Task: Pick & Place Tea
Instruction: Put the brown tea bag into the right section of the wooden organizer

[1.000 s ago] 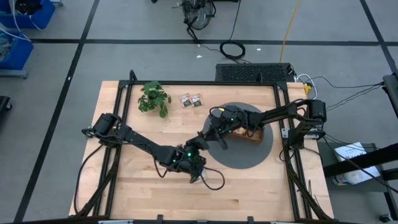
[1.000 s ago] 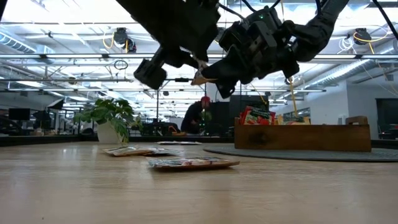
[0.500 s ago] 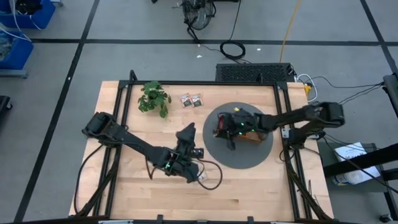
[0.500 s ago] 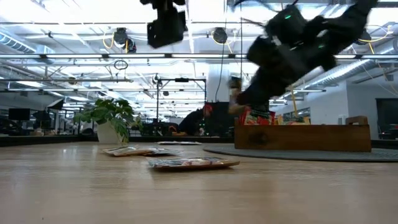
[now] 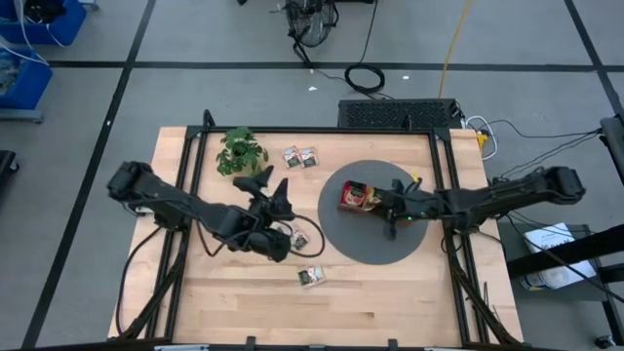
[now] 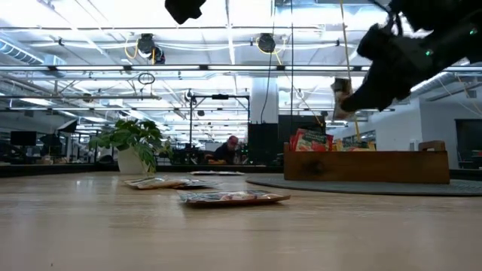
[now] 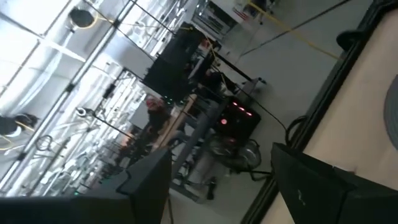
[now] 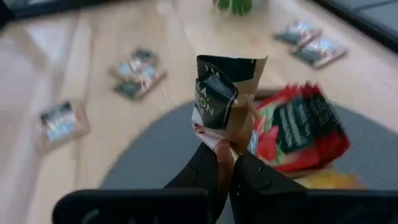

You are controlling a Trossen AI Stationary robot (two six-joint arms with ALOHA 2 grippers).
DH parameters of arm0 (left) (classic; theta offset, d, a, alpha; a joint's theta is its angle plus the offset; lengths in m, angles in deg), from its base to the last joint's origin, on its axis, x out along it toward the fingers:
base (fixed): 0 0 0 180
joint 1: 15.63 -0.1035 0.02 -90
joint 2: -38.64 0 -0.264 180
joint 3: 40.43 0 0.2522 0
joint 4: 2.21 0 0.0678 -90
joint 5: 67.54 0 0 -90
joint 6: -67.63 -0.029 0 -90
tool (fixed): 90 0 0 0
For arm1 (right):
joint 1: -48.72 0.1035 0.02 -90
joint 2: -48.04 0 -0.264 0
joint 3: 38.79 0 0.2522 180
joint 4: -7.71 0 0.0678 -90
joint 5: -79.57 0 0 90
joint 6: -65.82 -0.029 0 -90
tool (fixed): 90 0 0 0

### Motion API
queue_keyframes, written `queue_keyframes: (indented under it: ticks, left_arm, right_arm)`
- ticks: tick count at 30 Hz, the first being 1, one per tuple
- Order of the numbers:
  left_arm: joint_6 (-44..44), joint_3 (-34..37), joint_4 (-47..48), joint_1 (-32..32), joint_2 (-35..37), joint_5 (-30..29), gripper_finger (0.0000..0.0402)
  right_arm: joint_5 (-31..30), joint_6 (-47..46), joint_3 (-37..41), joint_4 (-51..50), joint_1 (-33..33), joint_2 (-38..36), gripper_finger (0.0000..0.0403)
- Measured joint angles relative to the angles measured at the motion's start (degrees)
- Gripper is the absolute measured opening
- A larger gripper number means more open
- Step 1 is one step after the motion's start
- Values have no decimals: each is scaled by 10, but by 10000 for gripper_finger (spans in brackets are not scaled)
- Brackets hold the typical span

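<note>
Legible print: only on the crumpled sachet [image 8: 225,102] pinched in the right pincer [image 8: 225,163], right wrist view, where pale letters on a dark panel read roughly "LA" above "ION"; the word is cut off by folds. Red sachets [image 8: 297,134] behind it carry a dark label panel, its lettering too blurred to read. No other text, brand or number readable in any view.

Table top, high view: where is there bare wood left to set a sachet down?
Bare wood runs along the near edge of the table, below the lone sachet, and by the far right corner beyond the grey mat. It is crowded around the plant and the left gripper, and at the wooden tray, where the right gripper hovers.
</note>
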Motion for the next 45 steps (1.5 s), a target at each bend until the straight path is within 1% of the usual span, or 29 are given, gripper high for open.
queue_keyframes:
  ticks: [3, 4, 6, 10, 12, 14, 16, 21, 23, 25, 26, 28, 29, 31, 33, 34, 36, 38, 39, 42, 45]
  left_arm:
    - [24, 0, 32, -4, 10, 10, 271]
    - [45, 0, 52, -6, 14, 13, 271]
    - [97, 0, 98, -10, 26, 35, 271]
    - [229, 0, 203, -19, 55, 103, 271]
    - [275, 0, 243, -24, 64, 116, 271]
    - [297, 0, 262, -26, 70, 121, 271]
    - [298, 0, 266, -29, 77, 123, 271]
    - [288, 5, 266, -47, 82, 148, 271]
    - [277, 13, 260, -61, 82, 155, 271]
    - [242, 18, 229, -76, 82, 169, 271]
    - [202, 20, 195, -87, 82, 182, 271]
    - [81, 20, 98, -110, 82, 242, 271]
    - [12, 20, 37, -124, 82, 290, 271]
    - [-103, 20, -79, -153, 81, 409, 271]
    - [-167, 20, -156, -182, 82, 527, 271]
    - [-182, 20, -176, -196, 82, 586, 271]
    - [-189, 20, -182, -228, 88, 696, 271]
    - [-184, 23, -186, -265, 95, 788, 271]
    - [-181, 31, -204, -283, 97, 825, 271]
    - [-156, 84, -248, -338, 113, 895, 271]
    - [-120, 149, -343, -390, 137, 944, 271]
  right_arm:
    - [-30, -13, 0, -42, 21, -27, 8]
    - [-40, -16, 1, -60, 27, -33, 8]
    - [-65, -21, 2, -82, 39, -48, 8]
    - [-94, -28, 1, -128, 54, -75, 8]
    - [-108, -35, 1, -142, 57, -88, 8]
    - [-116, -43, 1, -163, 58, -101, 8]
    - [-116, -54, 1, -185, 57, -112, 8]
    - [-118, -86, 1, -245, 57, -140, 8]
    - [-130, -91, 1, -251, 57, -150, 8]
    - [-132, -92, 1, -257, 57, -159, 8]
    - [-132, -92, 1, -258, 57, -163, 8]
    - [-132, -92, 1, -254, 57, -170, 8]
    - [-132, -92, 1, -255, 57, -174, 8]
    - [-132, -92, 1, -253, 57, -176, 8]
    - [-132, -95, 1, -258, 57, -179, 8]
    - [-132, -97, 1, -259, 57, -179, 8]
    - [-129, -102, 1, -270, 57, -179, 8]
    - [-129, -114, 1, -291, 57, -180, 8]
    - [-129, -119, 1, -301, 57, -180, 8]
    - [-128, -128, 1, -321, 57, -181, 8]
    - [-125, -129, 1, -321, 57, -181, 8]
